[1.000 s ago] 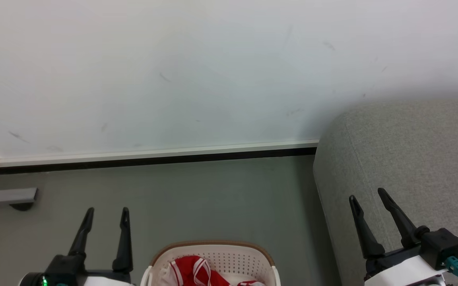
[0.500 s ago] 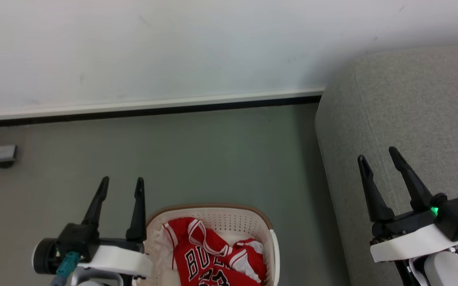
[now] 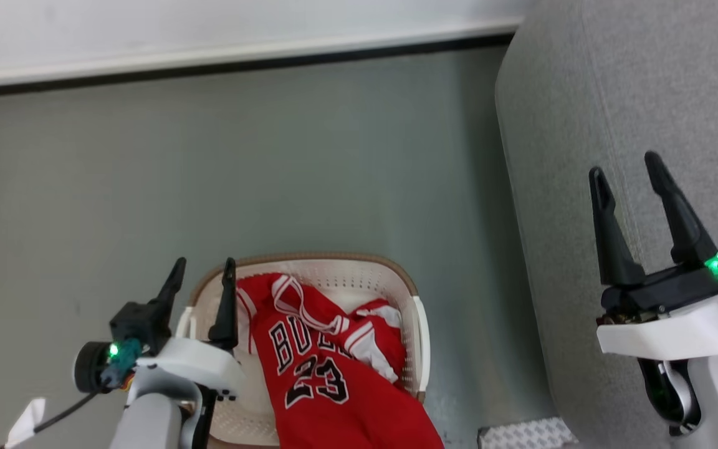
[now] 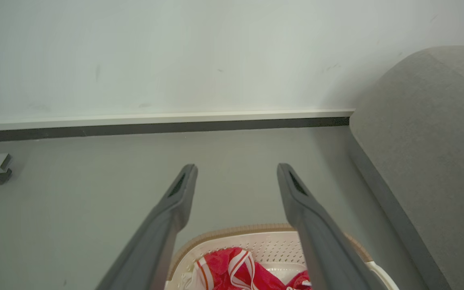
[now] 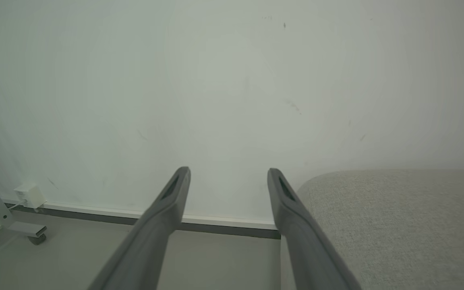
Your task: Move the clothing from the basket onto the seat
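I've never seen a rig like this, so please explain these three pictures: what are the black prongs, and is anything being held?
This is a wheeled robot with two arms. One picture comes from its head camera, looking down; the other two come from wrist cameras looking along the dark fingers. The black prongs are its left gripper and right gripper, both open, holding nothing. On the floor stands a cream basket containing a red jersey numbered 23. The grey sofa is on the robot's right.
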